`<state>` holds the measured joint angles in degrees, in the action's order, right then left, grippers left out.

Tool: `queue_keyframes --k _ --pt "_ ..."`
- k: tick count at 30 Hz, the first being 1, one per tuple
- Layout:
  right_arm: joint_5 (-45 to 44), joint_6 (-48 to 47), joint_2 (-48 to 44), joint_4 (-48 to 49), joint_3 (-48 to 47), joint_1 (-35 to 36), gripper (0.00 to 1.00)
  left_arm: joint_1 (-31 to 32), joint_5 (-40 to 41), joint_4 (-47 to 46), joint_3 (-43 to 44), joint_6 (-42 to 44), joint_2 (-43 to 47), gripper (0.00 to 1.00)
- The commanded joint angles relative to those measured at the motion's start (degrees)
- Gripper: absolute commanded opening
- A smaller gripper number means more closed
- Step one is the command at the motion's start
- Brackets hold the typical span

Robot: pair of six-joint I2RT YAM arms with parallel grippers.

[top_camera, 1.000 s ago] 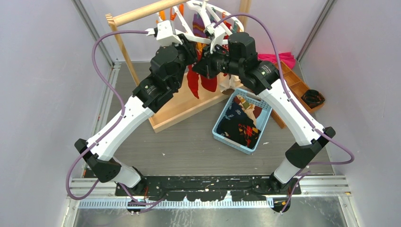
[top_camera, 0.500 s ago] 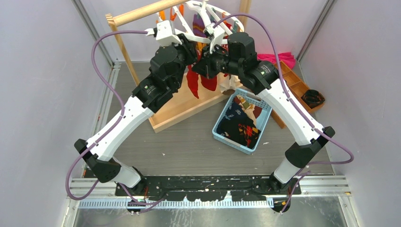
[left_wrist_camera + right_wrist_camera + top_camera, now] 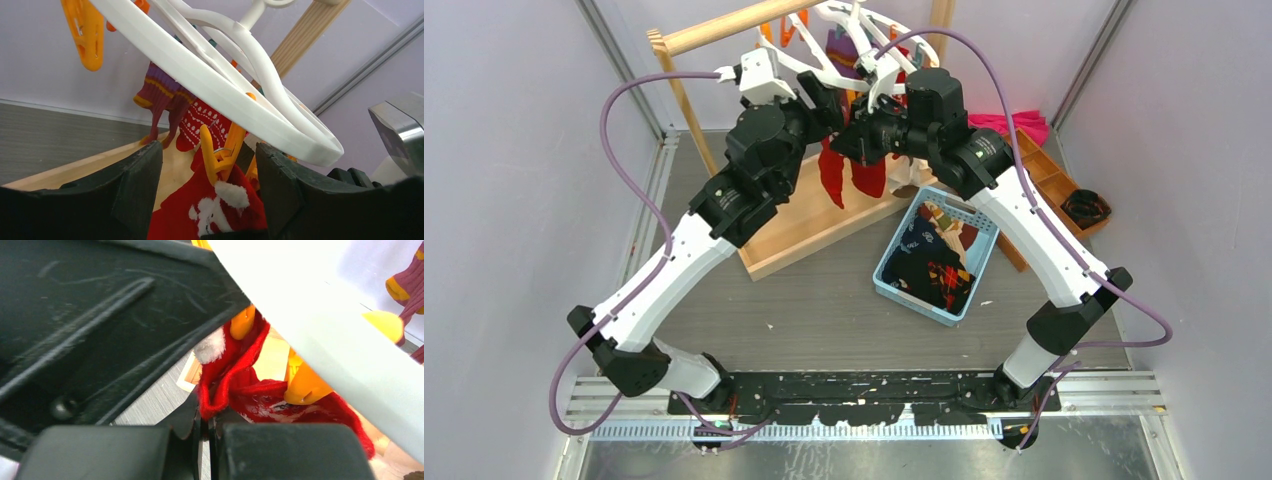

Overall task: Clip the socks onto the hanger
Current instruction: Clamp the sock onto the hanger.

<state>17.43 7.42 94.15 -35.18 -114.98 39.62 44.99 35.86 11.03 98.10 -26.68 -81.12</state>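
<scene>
Arms from both sides reach up to the white hanger [image 3: 844, 40], which hangs from a wooden rail [image 3: 724, 28] at the back of the table. From above, the left gripper [image 3: 819, 100] and the right gripper [image 3: 864, 140] sit close together under the hanger, and a red sock [image 3: 849, 175] dangles between and below them. A blue basket [image 3: 912, 302] holding more socks stands on the table to the right, below the right arm. The left wrist view looks up between two black fingers [image 3: 135, 185] that are spread wide apart. An orange clip [image 3: 220, 155] hangs from the hanger's ring [image 3: 225, 95] in the gap between them. The clip bites the top of the red sock [image 3: 225, 210], which shows a white pattern and fluffy trim. Neither finger touches the clip. Farther back a purple sock [image 3: 160, 95] with yellow stripes hangs from the same hanger, and the rail [image 3: 305, 30] crosses the upper right. In the right wrist view the fingers [image 3: 280, 450] are pressed almost together at the bottom. The folded edge of the red sock [image 3: 235, 385] seems to be pinched in the narrow slit between them, though the picture is very close and blurred. An orange clip [image 3: 305, 385] sits against the sock just under the hanger's white band [image 3: 320, 325].
</scene>
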Motion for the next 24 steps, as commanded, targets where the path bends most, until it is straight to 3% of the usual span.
queue_keyframes --k 1,12,18,24 --pt "-0.17 -0.39 -1.46 2.44 -0.66 -0.47 0.12 -0.08 0.0 -1.36 -1.43 -0.4 4.17 0.7" --pt "1.44 0.98 -3.92 1.95 2.32 -2.66 0.45 -0.01 -1.47 -1.63 -10.01 -1.39 13.68 0.7" --pt "-0.39 1.29 -4.98 1.89 4.91 -3.73 0.49 -0.04 -4.42 -2.46 -16.99 -1.19 19.94 0.71" --pt "-3.57 3.38 -5.51 3.37 6.82 -5.47 0.47 -0.05 -13.2 -6.86 -27.37 2.06 27.99 0.75"
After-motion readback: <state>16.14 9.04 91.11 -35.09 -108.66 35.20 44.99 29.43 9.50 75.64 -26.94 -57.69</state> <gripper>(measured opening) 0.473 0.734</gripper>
